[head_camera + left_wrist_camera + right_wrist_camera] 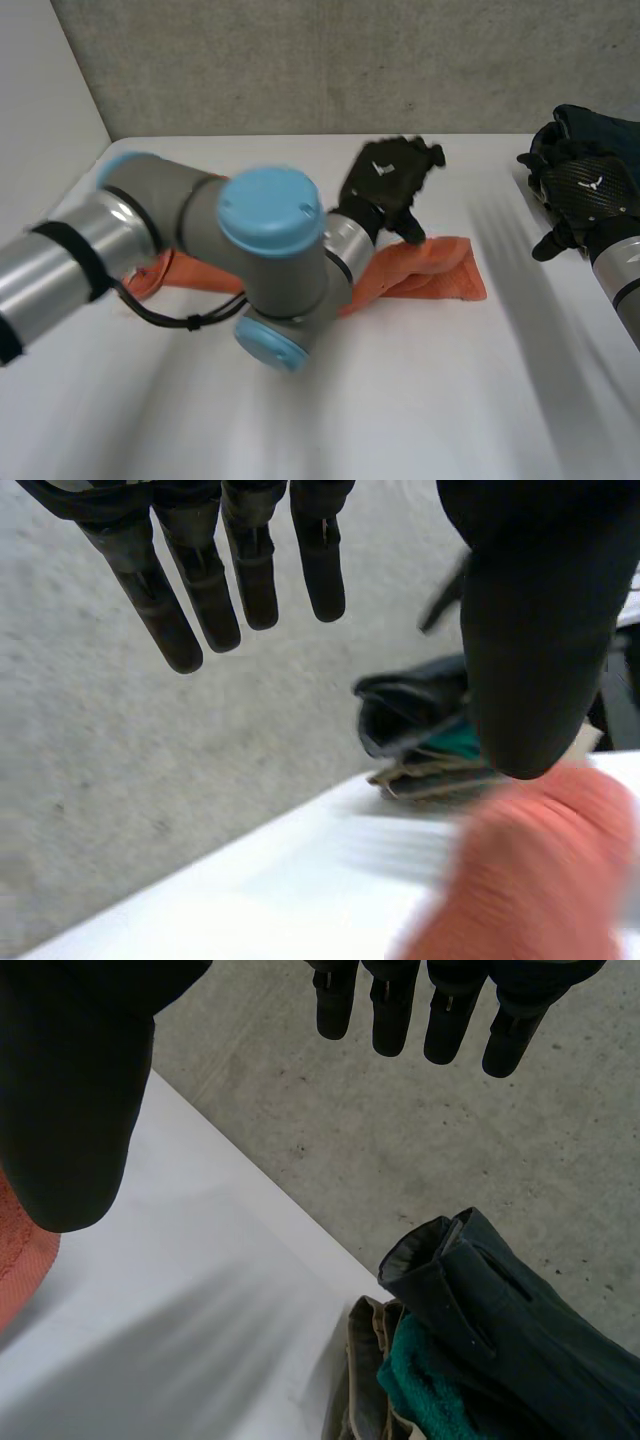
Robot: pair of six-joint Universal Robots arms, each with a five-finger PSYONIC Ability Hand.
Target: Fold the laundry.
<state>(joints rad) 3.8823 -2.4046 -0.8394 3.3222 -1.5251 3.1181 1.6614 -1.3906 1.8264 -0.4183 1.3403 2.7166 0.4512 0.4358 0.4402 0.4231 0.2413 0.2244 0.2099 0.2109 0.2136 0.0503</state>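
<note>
Folding seems barely begun: orange cloth [445,272] lies rumpled, my left hand [390,180] splayed above it, right hand [585,195] uncurled, well apart.

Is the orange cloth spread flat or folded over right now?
Folded over loosely, not flat: the orange cloth shows overlapping layers at its end by the left hand, and the left arm hides its middle.

bright, even, diffuse light, white table [420,400] washed pale, grey wall [300,60] flatly lit, dark clothes pile [520,1330] dim in folds
</note>
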